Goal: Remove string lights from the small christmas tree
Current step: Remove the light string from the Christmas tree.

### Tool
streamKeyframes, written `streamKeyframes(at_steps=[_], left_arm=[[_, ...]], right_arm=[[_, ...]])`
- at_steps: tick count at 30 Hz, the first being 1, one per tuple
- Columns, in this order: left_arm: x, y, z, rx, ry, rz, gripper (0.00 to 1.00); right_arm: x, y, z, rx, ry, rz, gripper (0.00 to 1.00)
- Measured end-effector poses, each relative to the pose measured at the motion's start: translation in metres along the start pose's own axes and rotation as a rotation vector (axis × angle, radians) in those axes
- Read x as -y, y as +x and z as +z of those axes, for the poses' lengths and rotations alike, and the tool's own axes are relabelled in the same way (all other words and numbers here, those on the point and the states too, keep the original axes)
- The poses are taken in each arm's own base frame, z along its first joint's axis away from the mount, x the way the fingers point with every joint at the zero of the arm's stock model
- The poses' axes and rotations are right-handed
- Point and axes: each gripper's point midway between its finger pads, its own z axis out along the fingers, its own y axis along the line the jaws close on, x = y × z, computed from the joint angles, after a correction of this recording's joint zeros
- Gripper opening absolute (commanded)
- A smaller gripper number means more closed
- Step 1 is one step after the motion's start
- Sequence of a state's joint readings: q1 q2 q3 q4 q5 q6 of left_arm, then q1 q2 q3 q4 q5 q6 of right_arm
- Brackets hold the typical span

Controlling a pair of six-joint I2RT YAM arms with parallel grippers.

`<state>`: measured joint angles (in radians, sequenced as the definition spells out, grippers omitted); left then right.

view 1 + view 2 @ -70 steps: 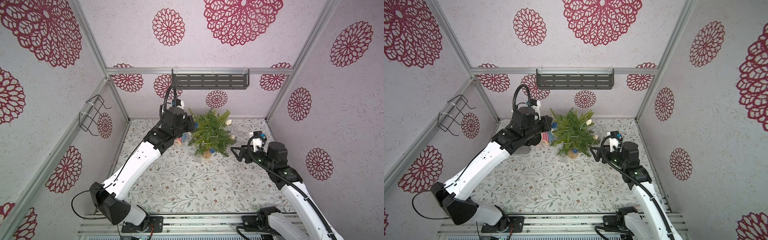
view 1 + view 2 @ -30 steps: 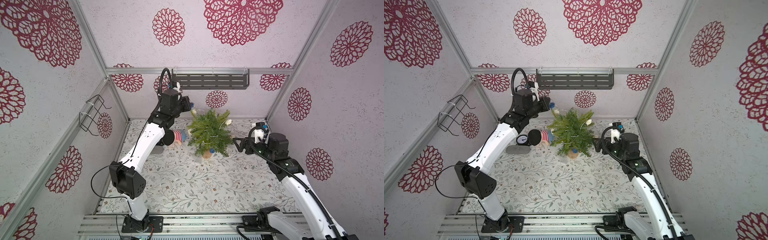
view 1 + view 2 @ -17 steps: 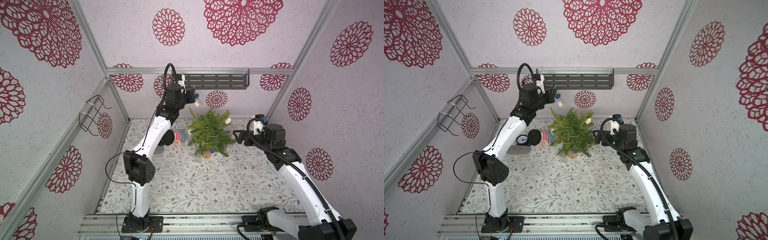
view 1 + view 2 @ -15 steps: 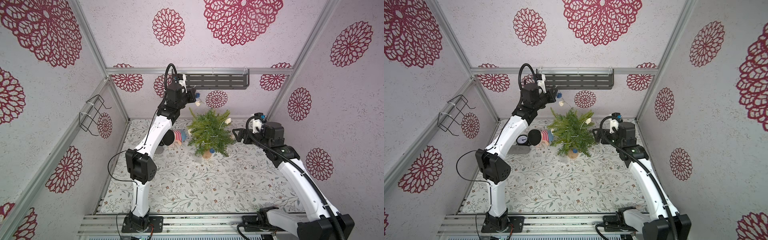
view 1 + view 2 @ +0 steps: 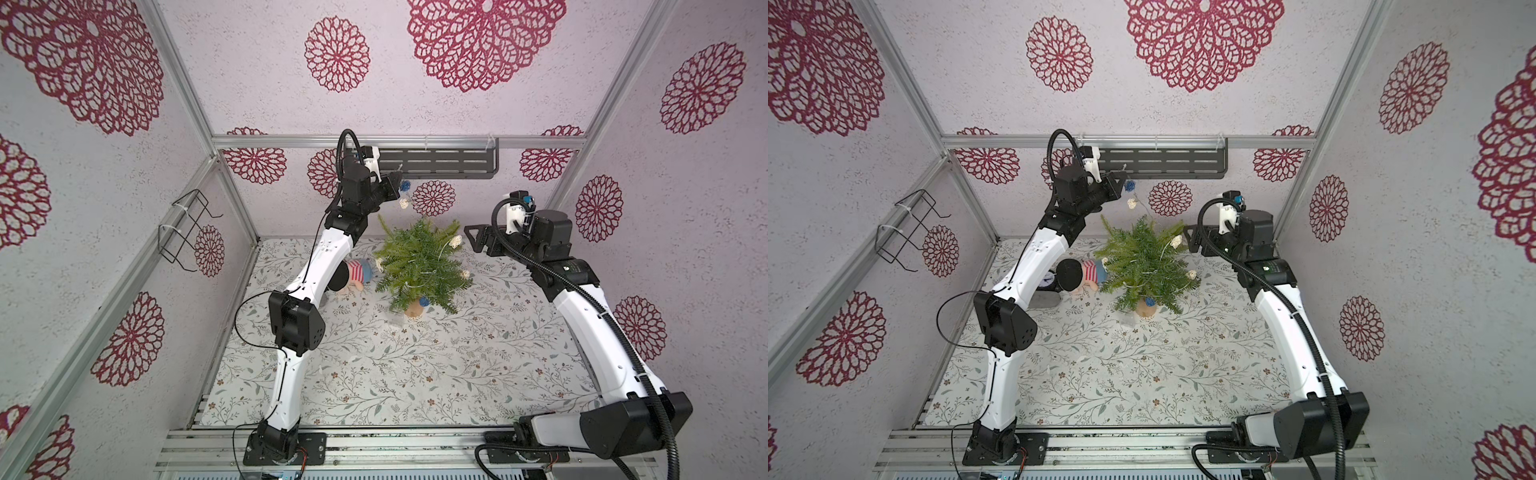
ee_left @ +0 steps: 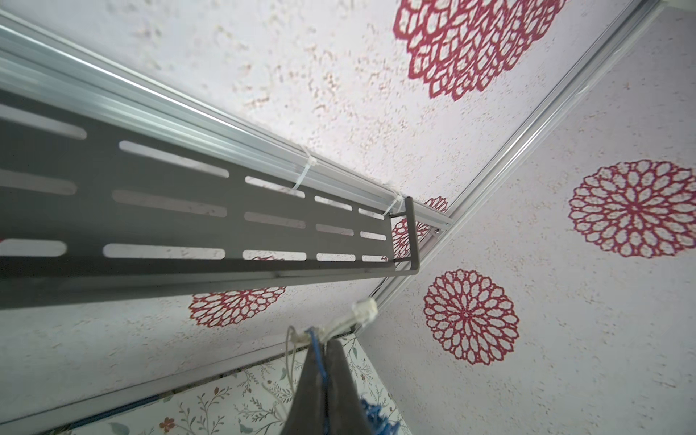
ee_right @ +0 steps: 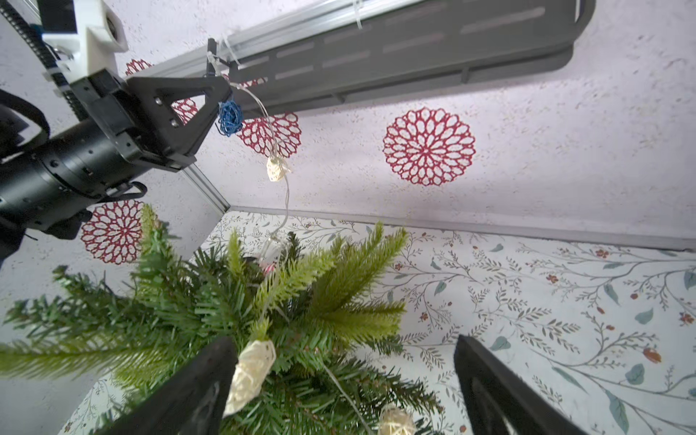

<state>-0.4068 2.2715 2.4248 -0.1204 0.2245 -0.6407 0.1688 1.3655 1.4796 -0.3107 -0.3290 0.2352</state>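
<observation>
Wire basket (image 5: 185, 232): fixed to the left wall, well apart from the other items. Its wires are too thin in both top views to show any contents.

Left arm (image 5: 328, 257): raised, with the left jaws just below the slotted shelf (image 5: 436, 162) on the back wall. Both top views show a blue ball and a cream ball beside the jaw tips. The left wrist view adds the detail: the jaws are pressed fully together, with the pale wire of the string lights (image 6: 320, 337) pinched between them. The inside of the shelf is hidden, and only its slotted underside shows.

Doll (image 5: 359, 272): lying on the counter (image 5: 415, 374), between the left arm and the tree.

Small christmas tree (image 5: 419, 266): upright on the counter. The right wrist view shows the wire dropping from the blue ball (image 7: 229, 116), past a cream ball (image 7: 277, 168), into the tree top. The other balls sit among the branches. A clear box (image 5: 397, 319) lies just beside the stump.

Right arm (image 5: 582, 307): the right jaws are spread wide beside the upper branches and grip nothing. One finger (image 7: 180, 395) is near a cream ball.
</observation>
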Motion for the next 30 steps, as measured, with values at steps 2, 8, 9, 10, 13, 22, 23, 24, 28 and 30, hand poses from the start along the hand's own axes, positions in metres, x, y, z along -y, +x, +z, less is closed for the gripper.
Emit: streamKeyframes(at_steps=[2,8,9,10,13,22,23,24,28,30], left_arm=[[0.007,-0.001,0.002,0.01,0.022,-0.01,0.03],[0.033,-0.004,0.005,0.023,0.082,-0.034,0.02],[0.037,-0.004,0.004,0.026,0.092,-0.037,0.02],[0.04,-0.005,0.004,0.028,0.099,-0.041,0.02],[0.047,-0.003,0.005,0.03,0.116,-0.053,0.02],[0.061,0.003,0.011,0.038,0.165,-0.088,0.0],[0.061,0.005,0.012,0.035,0.17,-0.091,0.0],[0.063,0.008,0.014,0.029,0.176,-0.096,0.0],[0.07,0.018,0.018,0.018,0.199,-0.114,0.0],[0.075,0.021,0.019,0.012,0.214,-0.123,0.0]], right_arm=[[0.002,-0.008,0.004,0.007,-0.008,-0.011,0.95],[0.009,-0.017,0.029,-0.006,-0.044,-0.026,0.95],[0.011,-0.016,0.034,-0.012,-0.055,-0.024,0.94],[0.011,-0.016,0.039,-0.018,-0.065,-0.023,0.94],[0.013,-0.016,0.056,-0.03,-0.106,-0.024,0.94],[0.009,-0.017,0.096,-0.033,-0.268,-0.053,0.87],[0.008,-0.016,0.1,-0.031,-0.288,-0.058,0.86],[0.006,-0.016,0.102,-0.03,-0.304,-0.064,0.86],[0.002,-0.019,0.111,-0.016,-0.355,-0.098,0.85],[0.0,-0.023,0.116,-0.003,-0.387,-0.12,0.86]])
